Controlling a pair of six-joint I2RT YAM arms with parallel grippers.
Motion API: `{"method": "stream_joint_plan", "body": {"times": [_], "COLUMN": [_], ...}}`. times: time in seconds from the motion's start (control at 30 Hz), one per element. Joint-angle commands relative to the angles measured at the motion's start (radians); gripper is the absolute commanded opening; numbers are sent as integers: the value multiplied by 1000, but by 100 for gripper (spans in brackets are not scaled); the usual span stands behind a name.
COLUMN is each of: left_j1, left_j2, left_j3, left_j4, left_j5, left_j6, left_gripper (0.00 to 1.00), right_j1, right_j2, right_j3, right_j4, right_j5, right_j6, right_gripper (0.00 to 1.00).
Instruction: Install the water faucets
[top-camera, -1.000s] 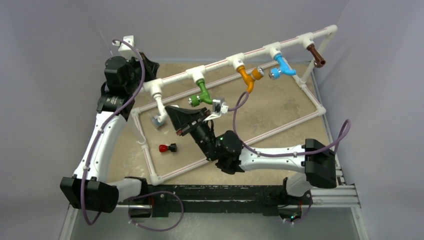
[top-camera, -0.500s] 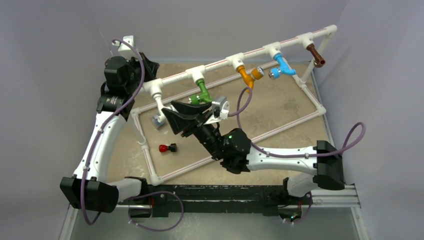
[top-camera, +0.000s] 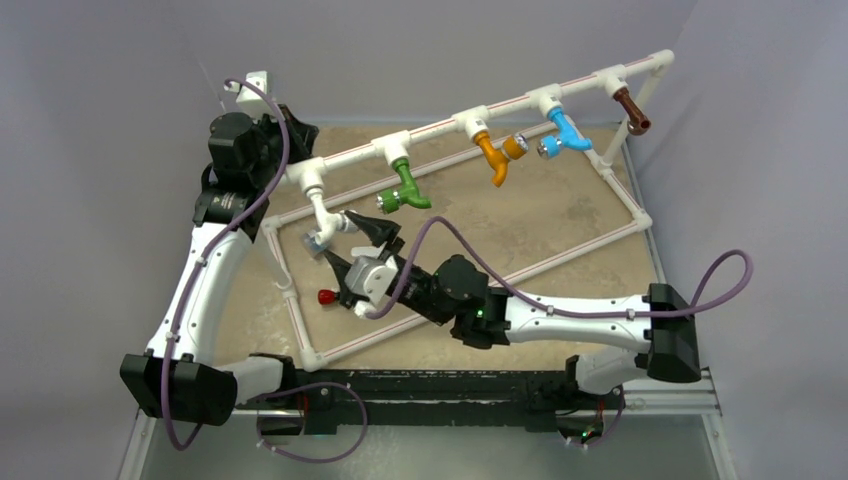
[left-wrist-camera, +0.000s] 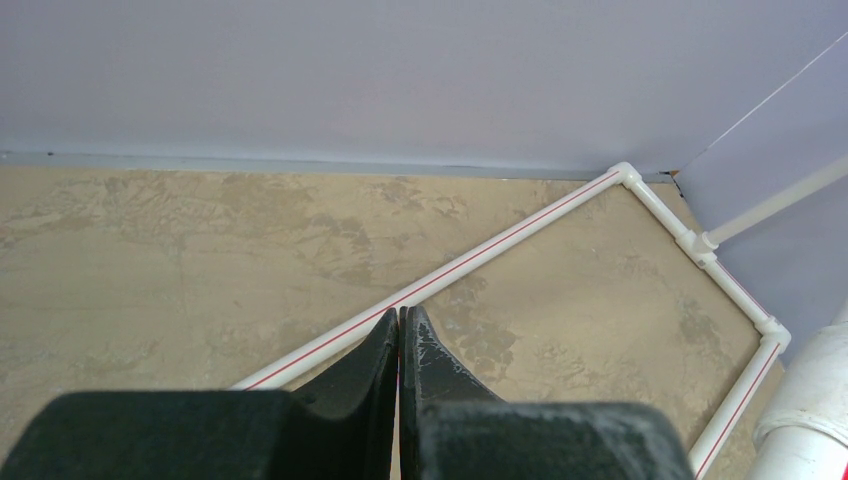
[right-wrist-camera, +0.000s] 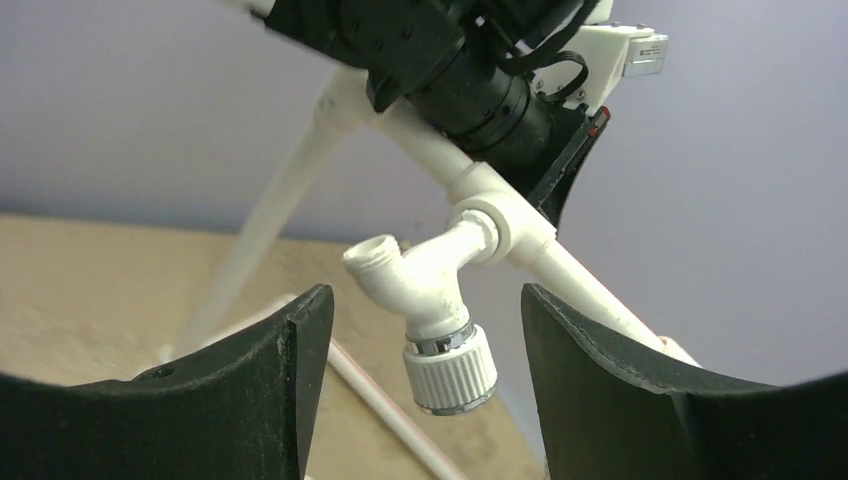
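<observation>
The white faucet (right-wrist-camera: 440, 290) hangs from the leftmost tee of the raised pipe rail (top-camera: 440, 132), ribbed knob (right-wrist-camera: 452, 370) pointing down. My right gripper (right-wrist-camera: 422, 296) is open, one finger on each side of this faucet and neither touching it. From above, the right gripper (top-camera: 346, 250) sits just right of the white faucet (top-camera: 324, 218). Green (top-camera: 405, 188), orange (top-camera: 495, 155), blue (top-camera: 562, 134) and brown (top-camera: 632, 110) faucets hang from the other tees. My left gripper (left-wrist-camera: 400, 314) is shut and empty, up by the rail's left end (top-camera: 296, 133).
A white pipe frame (top-camera: 560, 256) lies on the tan mat around the work area. A small red-and-black piece (top-camera: 330, 296) rests on the mat under my right wrist. The left arm's wrist (right-wrist-camera: 450, 60) sits close above the white faucet's tee.
My right gripper has opened beside the white faucet, rolling over as it did so. The left arm has not moved.
</observation>
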Motion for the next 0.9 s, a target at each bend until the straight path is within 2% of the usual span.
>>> {"method": "stream_joint_plan", "body": {"times": [0.0, 0.3, 0.47, 0.57, 0.67, 0.73, 0.8, 0.83, 0.87], "left_j1": [-11, -11, -10, -10, -10, -10, -11, -10, -11], "left_j2": [28, 31, 31, 31, 31, 31, 31, 31, 32], "left_j3": [-59, -59, -59, -59, -59, -59, -59, -59, -59], "left_j4": [-175, -175, -175, -175, -175, -175, -175, -175, -175], "left_j5": [44, 46, 47, 49, 49, 49, 49, 49, 48], "left_j6": [-6, -7, -7, -7, -7, -7, -7, -7, -7], "left_gripper": [0, 0, 0, 0, 0, 0, 0, 0, 0], "right_j1": [9, 27, 27, 27, 27, 27, 27, 26, 27], "right_j2": [50, 234, 296, 305, 311, 314, 314, 314, 316], "right_j3": [35, 147, 197, 212, 223, 232, 247, 253, 260], "right_j4": [9, 184, 251, 258, 272, 280, 270, 259, 251], "right_j5": [70, 211, 306, 329, 365, 390, 407, 411, 417], "right_j6": [-334, -545, -598, -575, -532, -485, -415, -372, -325], "right_gripper": [71, 69, 64, 58, 46, 30, 7, 0, 0]}}
